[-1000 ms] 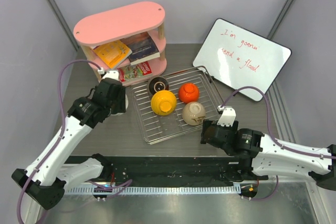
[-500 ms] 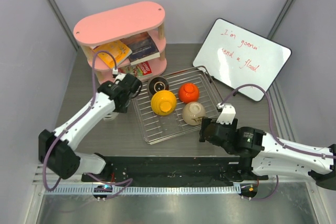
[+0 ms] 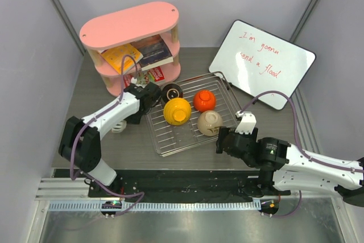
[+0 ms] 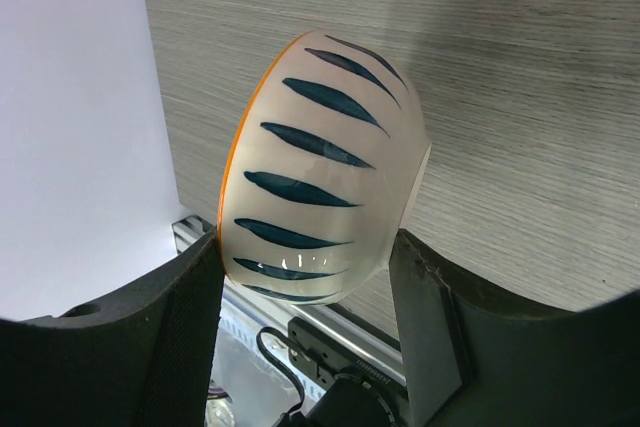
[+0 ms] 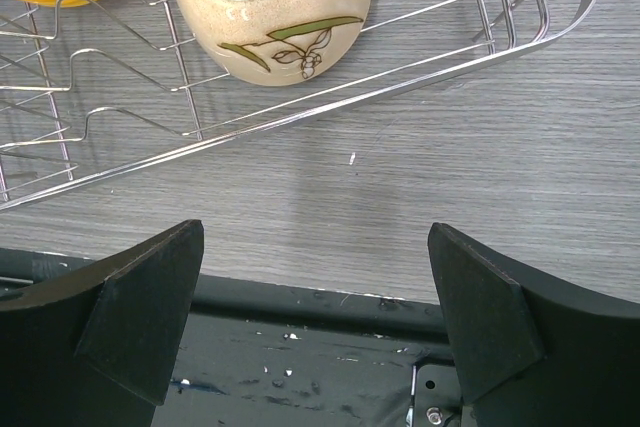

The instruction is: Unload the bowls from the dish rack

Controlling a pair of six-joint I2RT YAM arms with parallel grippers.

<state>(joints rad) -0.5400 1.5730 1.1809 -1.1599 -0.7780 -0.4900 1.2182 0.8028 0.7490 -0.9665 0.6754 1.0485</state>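
The dish rack holds a dark bowl, a yellow bowl, an orange bowl and a cream bowl, all upside down. My left gripper is folded back under its own arm, left of the rack. It is shut on a white bowl with blue stripes, which lies on its side over the table. In the left wrist view both fingers press that bowl at the gripper. My right gripper stands open and empty by the rack's near right corner. The right wrist view shows this gripper below the cream bowl.
A pink oval shelf with books stands at the back left. A whiteboard leans at the back right, close to the rack's far corner. The black base rail runs along the table's near edge.
My left arm has swung its elbow up toward the rack's left edge. The striped bowl went with the gripper, a little toward the near left. The right gripper hardly moved.
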